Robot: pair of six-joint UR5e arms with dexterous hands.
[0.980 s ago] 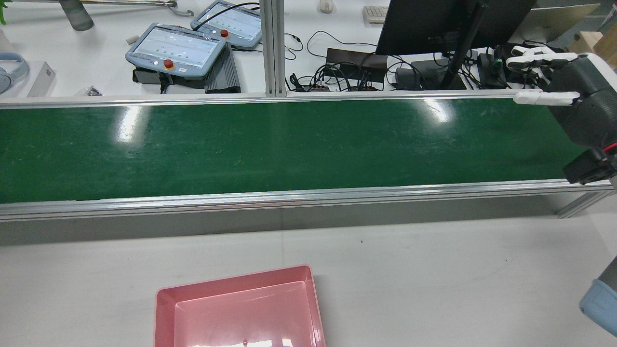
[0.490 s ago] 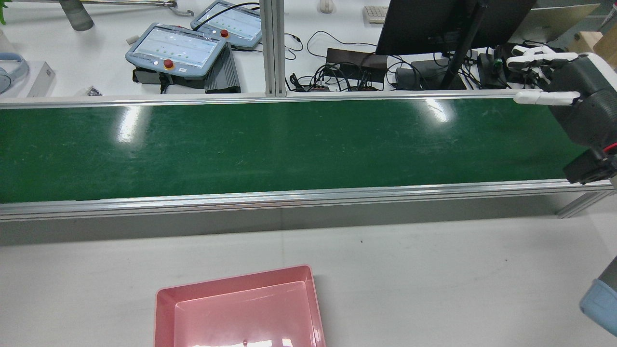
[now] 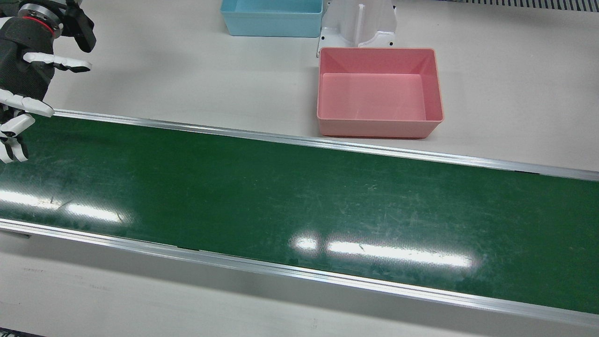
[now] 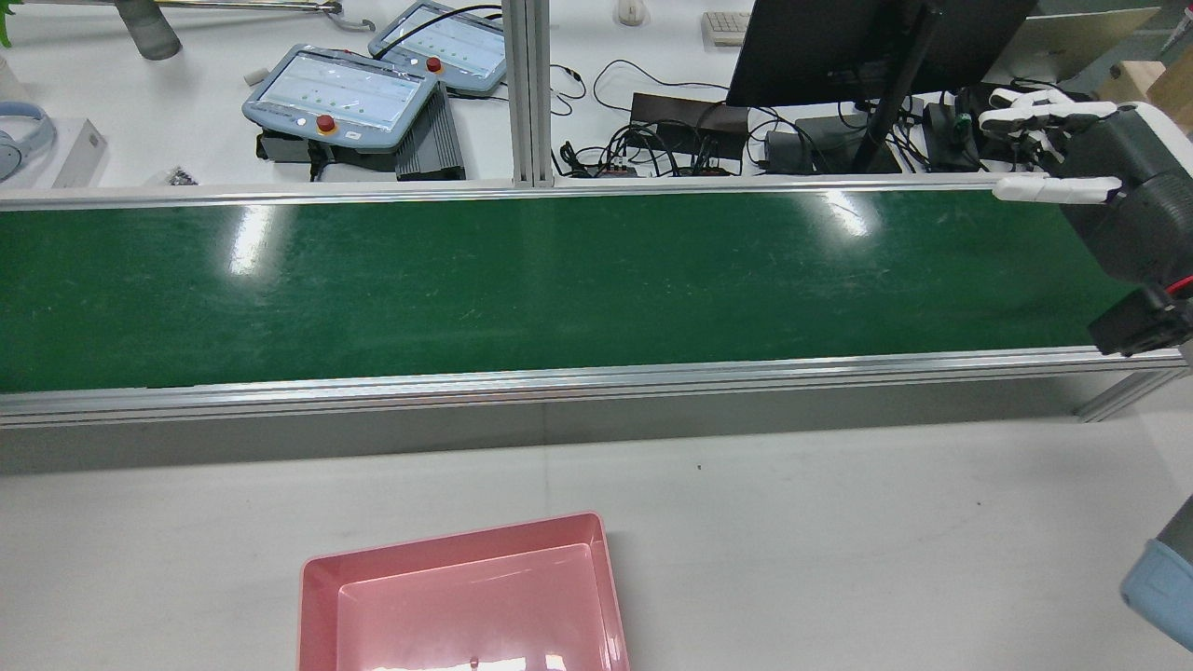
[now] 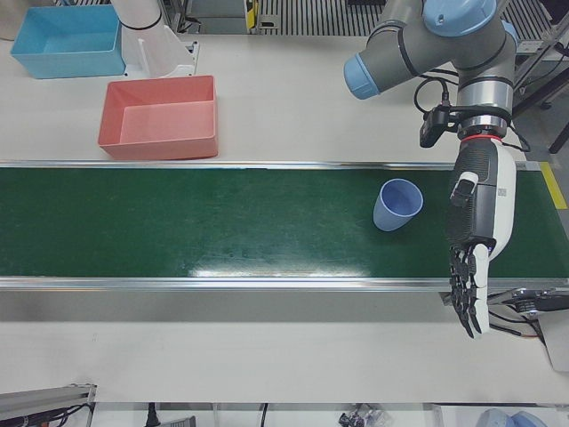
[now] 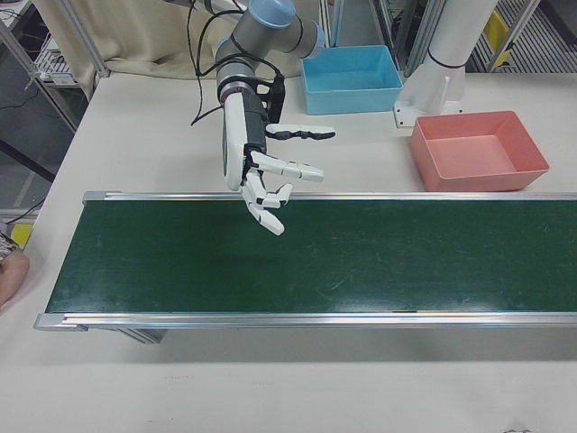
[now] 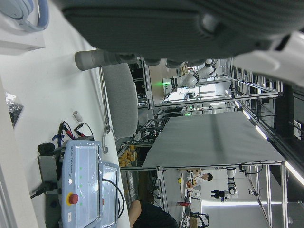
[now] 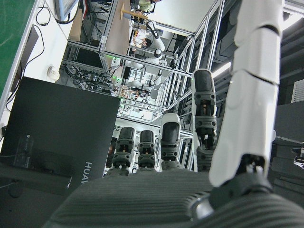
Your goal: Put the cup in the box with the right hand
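Note:
A light blue cup (image 5: pixel 397 205) stands mouth-up on the green belt (image 5: pixel 222 222) in the left-front view; no other view shows it. My left hand (image 5: pixel 474 245) hangs just right of the cup, fingers straight and pointing out nearly level, open, apart from it. My right hand (image 6: pixel 263 180) is open and empty above the belt's robot-side edge near the opposite end, also seen as the right hand (image 3: pixel 21 70) at the front view's left edge and the right hand (image 4: pixel 1090 172) at the rear view's right edge. The pink box (image 3: pixel 379 127) sits empty on the white table beside the belt.
A blue box (image 3: pixel 271 28) and a white pedestal (image 3: pixel 358 21) stand behind the pink box. Beyond the belt's far rail in the rear view lie teach pendants (image 4: pixel 340 93), cables and a monitor (image 4: pixel 839 42). A person's hand (image 6: pixel 9 271) shows at the right-front view's left edge.

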